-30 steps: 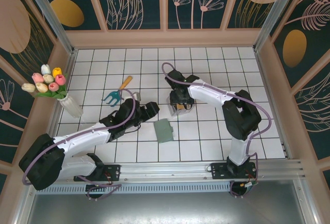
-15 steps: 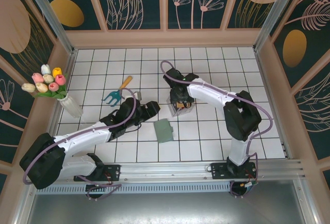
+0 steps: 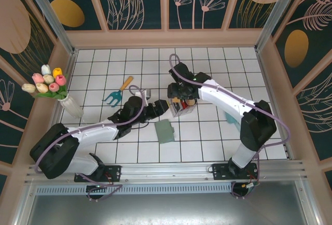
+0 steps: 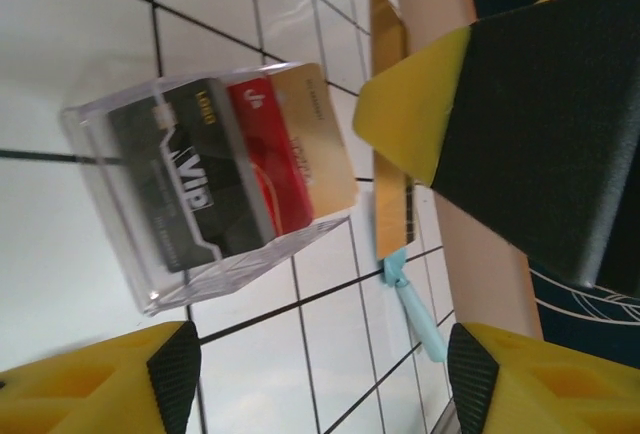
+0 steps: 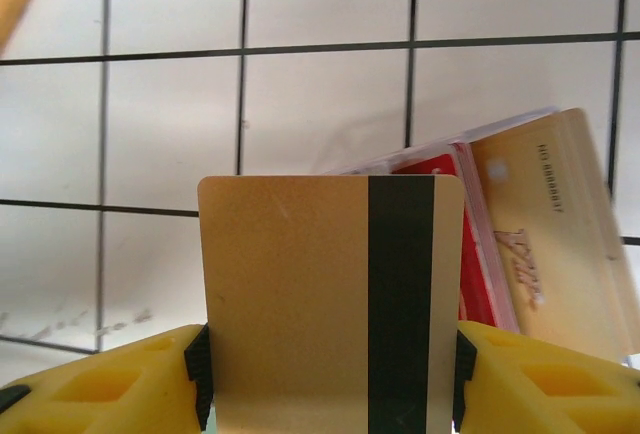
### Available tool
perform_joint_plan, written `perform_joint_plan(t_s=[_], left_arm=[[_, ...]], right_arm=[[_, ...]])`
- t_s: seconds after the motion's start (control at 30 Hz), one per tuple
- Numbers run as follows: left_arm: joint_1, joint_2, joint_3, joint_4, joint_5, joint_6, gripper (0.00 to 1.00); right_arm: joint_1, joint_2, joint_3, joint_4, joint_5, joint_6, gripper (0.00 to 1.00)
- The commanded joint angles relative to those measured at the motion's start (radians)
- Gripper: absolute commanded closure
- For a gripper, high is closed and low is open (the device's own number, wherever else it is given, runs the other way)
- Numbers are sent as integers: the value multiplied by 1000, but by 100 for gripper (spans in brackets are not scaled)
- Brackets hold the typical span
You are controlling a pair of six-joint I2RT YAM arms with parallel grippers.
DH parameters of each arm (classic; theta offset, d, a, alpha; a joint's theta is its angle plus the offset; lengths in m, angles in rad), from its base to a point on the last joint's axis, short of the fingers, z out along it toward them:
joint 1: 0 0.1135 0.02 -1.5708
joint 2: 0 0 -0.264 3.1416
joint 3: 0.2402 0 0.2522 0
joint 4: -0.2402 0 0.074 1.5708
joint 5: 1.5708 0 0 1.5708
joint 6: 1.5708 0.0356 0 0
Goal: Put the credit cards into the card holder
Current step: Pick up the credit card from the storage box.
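The right gripper [image 5: 328, 366] is clenching a tan card [image 5: 285, 294] above the clear tray [image 4: 95, 189] of other credit cards [image 4: 262, 159], the left gripper [image 4: 322, 369] is hovering released beside it, and the card holder [image 3: 165, 131] is lying nearer, with the left gripper likely taking the tan card next.

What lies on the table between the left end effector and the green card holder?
In the top external view, that stretch is bare white tile from the left end effector to the card holder.

left gripper [image 3: 162, 106], right gripper [image 3: 178, 99] beside tray [image 3: 182, 109] | card holder [image 3: 165, 131] apart
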Motion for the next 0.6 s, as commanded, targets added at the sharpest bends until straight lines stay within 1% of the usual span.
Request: perform_joint_plan(t_s=[0.0,0.17,0.37,0.57], left_arm=[[-4,25,7,160,24,26,34],[-4,53,-8,244,-8,39,43],[-5,94,-12,353,-17,36,54],[-5,118,0,364,-24,38,64]], right_arm=[[-8,-42,-14,53,-59,36,37],[-14,-50,-21,73,-99,57,37],[-14,-59,-34,102,-127,75,37],[-17,-66,-37,114,-136,85,37]])
